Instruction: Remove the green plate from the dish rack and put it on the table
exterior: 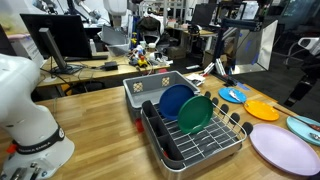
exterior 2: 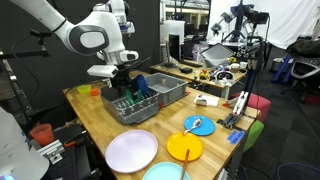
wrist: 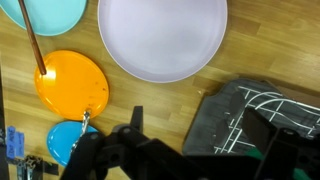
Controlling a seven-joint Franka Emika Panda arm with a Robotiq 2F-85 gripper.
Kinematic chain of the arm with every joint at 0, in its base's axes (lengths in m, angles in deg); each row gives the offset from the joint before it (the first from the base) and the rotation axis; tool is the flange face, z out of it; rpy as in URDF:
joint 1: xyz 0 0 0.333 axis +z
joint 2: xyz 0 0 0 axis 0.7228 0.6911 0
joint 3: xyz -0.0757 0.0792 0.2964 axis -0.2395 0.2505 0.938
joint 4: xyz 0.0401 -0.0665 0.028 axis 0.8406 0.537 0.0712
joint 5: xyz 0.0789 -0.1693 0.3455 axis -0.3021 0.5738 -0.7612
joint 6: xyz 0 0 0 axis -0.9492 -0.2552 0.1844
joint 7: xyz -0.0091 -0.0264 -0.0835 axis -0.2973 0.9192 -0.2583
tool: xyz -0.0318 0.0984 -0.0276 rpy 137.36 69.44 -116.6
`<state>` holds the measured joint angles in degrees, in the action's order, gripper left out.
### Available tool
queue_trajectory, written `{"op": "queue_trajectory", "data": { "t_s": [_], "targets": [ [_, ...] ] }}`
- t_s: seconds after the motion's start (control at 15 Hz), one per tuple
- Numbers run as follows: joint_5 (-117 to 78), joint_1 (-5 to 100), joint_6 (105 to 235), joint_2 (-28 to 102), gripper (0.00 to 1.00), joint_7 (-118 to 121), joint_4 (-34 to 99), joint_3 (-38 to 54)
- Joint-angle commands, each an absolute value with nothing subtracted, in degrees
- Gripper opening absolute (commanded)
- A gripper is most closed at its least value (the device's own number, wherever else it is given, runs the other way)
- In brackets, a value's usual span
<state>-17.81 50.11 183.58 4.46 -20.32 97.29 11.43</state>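
The green plate [exterior: 195,113] stands on edge in the dish rack [exterior: 215,148], leaning next to a dark blue plate [exterior: 174,99]. The rack rests on the wooden table [exterior: 95,125]. In an exterior view my gripper [exterior 2: 123,78] hangs over the rack [exterior 2: 133,104] and partly hides the green plate there. In the wrist view the gripper [wrist: 203,125] is open and empty, with its fingers spread wide. It is above the rack's dark tray corner [wrist: 225,120], and a green sliver shows by the right finger.
A grey bin [exterior: 150,86] stands behind the rack. A large lilac plate [wrist: 165,35], an orange plate [wrist: 72,82], a small blue plate [wrist: 68,140] and a teal plate [wrist: 50,15] lie on the table beside the rack. The robot base [exterior: 30,120] is close by.
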Motion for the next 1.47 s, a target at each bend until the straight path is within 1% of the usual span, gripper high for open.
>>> {"op": "queue_trajectory", "data": {
  "t_s": [0.0,0.47,0.87,1.27,1.33,1.4],
  "targets": [
    [-17.8,50.5,183.8,4.3,1.0,-20.8,97.3,11.4],
    [-17.3,50.6,184.3,4.2,1.0,-21.7,97.1,11.5],
    [-10.0,53.3,184.8,5.9,1.0,-22.9,92.3,16.7],
    [-7.7,57.4,184.1,11.1,1.0,-25.7,85.6,19.9],
    [-8.9,57.4,184.4,8.3,1.0,-23.7,88.1,19.9],
    [-8.9,57.5,184.4,9.3,1.0,-24.2,87.1,20.1]
  ]
}}
